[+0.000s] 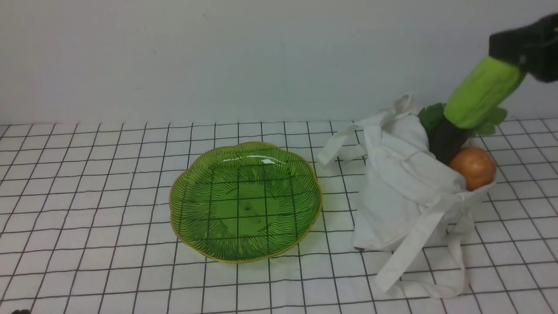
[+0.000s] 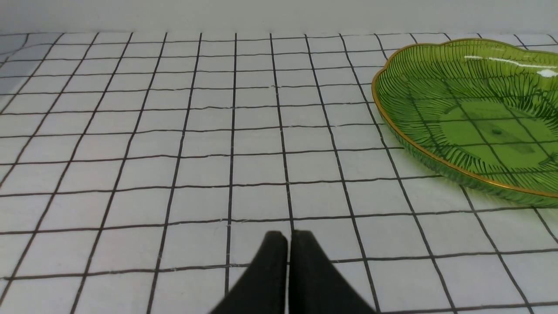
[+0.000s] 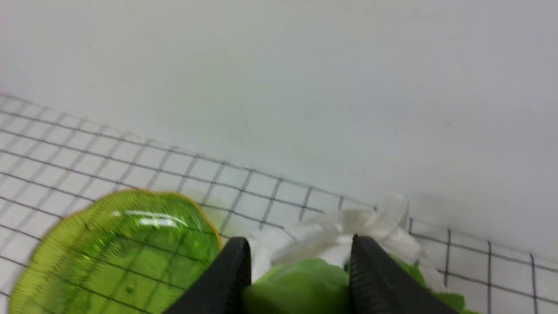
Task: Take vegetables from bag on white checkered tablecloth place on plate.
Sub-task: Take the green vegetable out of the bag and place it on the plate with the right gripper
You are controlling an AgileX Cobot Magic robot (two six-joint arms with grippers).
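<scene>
Right end effector clamps the light-green gourd, tilted over the bag — left end effector pressed closed, holding nothing.

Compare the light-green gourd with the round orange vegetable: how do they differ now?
The gourd is light green and oblong; the orange vegetable is round. The right gripper holds the gourd tilted over the bag; the orange vegetable rests in the bag's mouth, ungripped. Both are at the bag's open end.
</scene>
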